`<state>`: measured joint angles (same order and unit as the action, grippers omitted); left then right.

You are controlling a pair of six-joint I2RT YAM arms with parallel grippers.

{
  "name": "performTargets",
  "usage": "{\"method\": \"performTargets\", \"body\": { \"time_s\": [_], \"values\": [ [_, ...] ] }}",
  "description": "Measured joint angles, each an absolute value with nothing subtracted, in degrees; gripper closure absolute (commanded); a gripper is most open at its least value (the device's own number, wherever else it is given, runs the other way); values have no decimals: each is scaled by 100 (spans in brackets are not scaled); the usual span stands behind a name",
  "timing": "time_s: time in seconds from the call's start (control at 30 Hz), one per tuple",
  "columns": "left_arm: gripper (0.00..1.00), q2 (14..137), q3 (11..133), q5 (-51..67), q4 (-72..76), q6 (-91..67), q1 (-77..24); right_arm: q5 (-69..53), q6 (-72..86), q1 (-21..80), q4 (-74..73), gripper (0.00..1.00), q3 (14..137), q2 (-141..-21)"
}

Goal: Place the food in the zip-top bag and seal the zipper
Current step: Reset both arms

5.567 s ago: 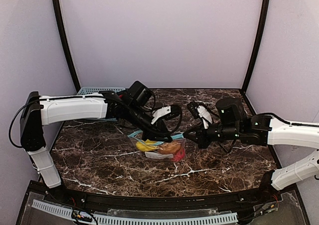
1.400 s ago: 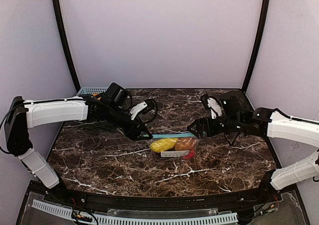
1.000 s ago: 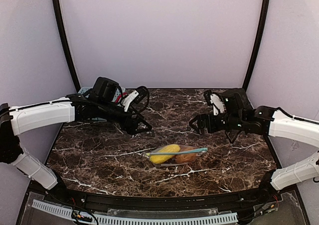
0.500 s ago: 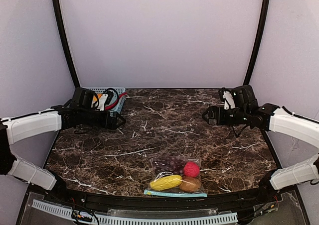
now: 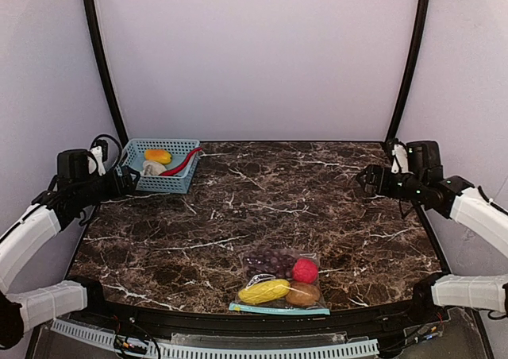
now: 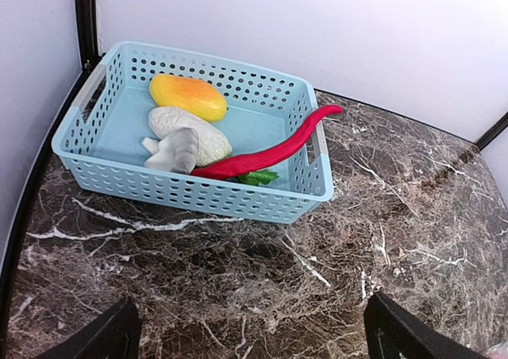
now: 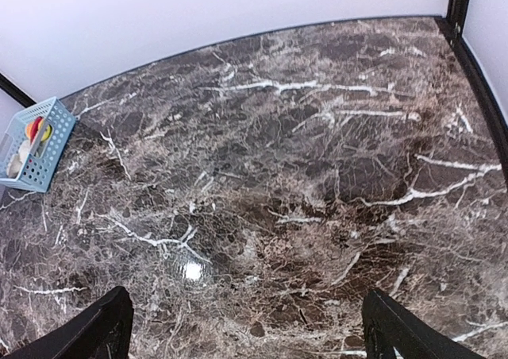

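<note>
Top external view: we record both arms folded at the table's side edges, elbows bent and forearms low. The left pincer points inward across the table from the left edge. The right pincer points inward across the table from the right edge.

Left wrist view: the two fingertips sit at the frame's bottom corners, spread wide with nothing between them, so the jaws stand apart. Right wrist view: its fingertips are likewise wide apart over the marble and grip nothing.

Only the top external view takes in the zip-top bag. It lies flat, well apart from both pincers, roughly midway between them across the table and nearer the arm bases than either. Inside it we see the grape bunch with the red round fruit beside it. The yellow oblong piece and brown oval piece lie side by side toward the zipper. The zipper runs along the bag's near edge; we cannot tell whether it is pressed shut.

A blue mesh basket stands just ahead of the left pincer, apart from its fingertips. It holds an orange-yellow piece, a pale piece and a red chilli whose tip overhangs the rim. The right wrist view catches this basket only as a small shape far off to that pincer's left.
</note>
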<state>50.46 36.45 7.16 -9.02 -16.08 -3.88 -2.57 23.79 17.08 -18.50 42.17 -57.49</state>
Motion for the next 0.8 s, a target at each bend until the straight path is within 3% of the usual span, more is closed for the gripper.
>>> {"method": "performTargets", "body": {
  "time_s": [0.37, 0.8],
  "values": [
    [1, 4442, 3946, 587, -1806, -950, -386, 209, 1588, 1682, -1518, 1, 3815, -4034],
    [1, 4353, 3983, 405, -2115, -615, -386, 434, 1332, 1682, -1490, 1, 3409, -3581]
  ]
}}
